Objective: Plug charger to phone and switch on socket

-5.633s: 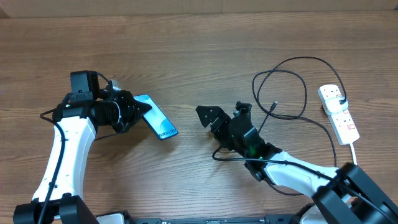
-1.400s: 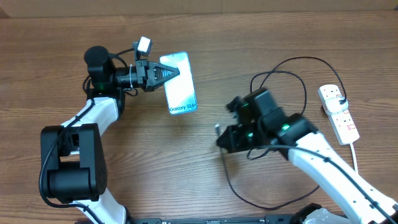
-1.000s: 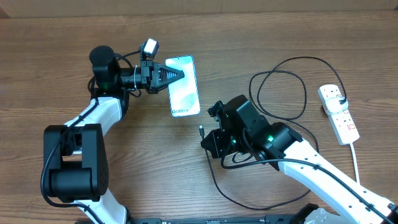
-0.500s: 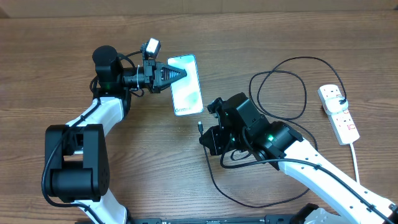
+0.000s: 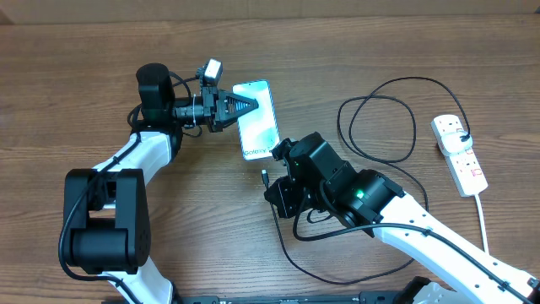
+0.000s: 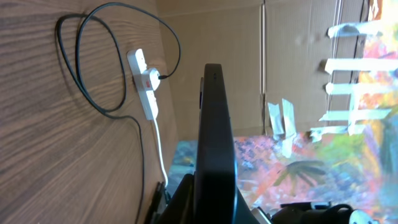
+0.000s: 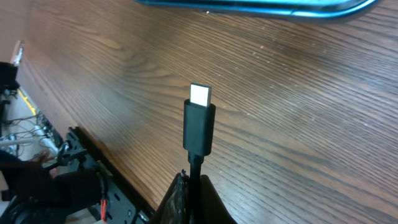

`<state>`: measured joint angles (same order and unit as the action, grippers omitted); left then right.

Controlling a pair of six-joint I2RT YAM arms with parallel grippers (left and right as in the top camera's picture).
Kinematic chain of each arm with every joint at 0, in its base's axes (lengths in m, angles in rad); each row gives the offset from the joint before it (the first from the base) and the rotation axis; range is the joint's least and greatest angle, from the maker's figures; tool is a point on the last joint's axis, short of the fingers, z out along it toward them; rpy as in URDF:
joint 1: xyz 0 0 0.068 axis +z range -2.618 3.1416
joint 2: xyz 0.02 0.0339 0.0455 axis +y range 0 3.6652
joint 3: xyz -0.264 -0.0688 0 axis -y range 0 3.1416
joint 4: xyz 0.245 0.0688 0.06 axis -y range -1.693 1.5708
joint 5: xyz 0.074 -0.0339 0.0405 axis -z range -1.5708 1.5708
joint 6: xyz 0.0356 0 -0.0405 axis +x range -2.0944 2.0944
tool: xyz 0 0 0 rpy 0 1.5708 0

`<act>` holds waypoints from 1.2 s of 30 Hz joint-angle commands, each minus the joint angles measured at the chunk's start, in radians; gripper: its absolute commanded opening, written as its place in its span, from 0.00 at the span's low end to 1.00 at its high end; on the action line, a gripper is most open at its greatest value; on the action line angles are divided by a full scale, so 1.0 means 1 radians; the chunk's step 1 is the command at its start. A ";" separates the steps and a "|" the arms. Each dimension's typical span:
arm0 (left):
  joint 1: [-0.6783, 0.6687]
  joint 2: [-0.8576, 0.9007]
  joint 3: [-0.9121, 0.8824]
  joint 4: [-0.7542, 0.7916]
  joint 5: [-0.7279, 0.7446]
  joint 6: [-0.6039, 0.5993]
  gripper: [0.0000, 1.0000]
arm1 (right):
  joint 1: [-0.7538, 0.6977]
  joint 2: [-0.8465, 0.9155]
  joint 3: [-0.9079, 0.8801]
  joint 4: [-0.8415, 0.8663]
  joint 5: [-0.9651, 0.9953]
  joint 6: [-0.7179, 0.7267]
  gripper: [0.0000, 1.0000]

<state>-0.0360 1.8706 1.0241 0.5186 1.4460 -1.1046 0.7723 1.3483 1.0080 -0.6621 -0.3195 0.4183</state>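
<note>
My left gripper (image 5: 247, 106) is shut on the phone (image 5: 258, 119) and holds it above the table, its light blue screen up and its "Galaxy" end toward my right arm. In the left wrist view the phone (image 6: 215, 118) shows edge-on between the fingers of the left gripper (image 6: 214, 198). My right gripper (image 5: 274, 187) is shut on the charger cable just behind its small plug (image 5: 265, 178). The plug (image 7: 199, 126) stands out of the right gripper (image 7: 194, 186), metal tip toward the phone's edge (image 7: 261, 6), with a gap between them. The white socket (image 5: 458, 154) lies far right.
The charger's black cable (image 5: 380, 118) loops across the table between my right arm and the socket, where its white head (image 5: 465, 138) sits. The socket (image 6: 144, 87) and its thick white cord (image 5: 483, 205) run toward the front edge. A cardboard wall stands at the back.
My left arm has carried the phone right and a little nearer, toward the plug. My right gripper has shut on the charger cable and lifted the plug. My left grip stays the same.
</note>
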 commanded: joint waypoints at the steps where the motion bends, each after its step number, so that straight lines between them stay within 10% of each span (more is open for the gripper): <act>1: -0.004 0.003 0.007 0.004 0.010 0.078 0.04 | 0.004 -0.012 0.033 -0.005 0.057 0.000 0.04; 36: -0.011 0.003 0.007 -0.234 -0.120 0.286 0.04 | 0.019 0.061 0.077 -0.100 0.200 -0.128 0.04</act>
<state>-0.0399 1.8706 1.0241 0.2817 1.3113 -0.8600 0.7872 1.4124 1.0187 -0.7536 -0.1524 0.3321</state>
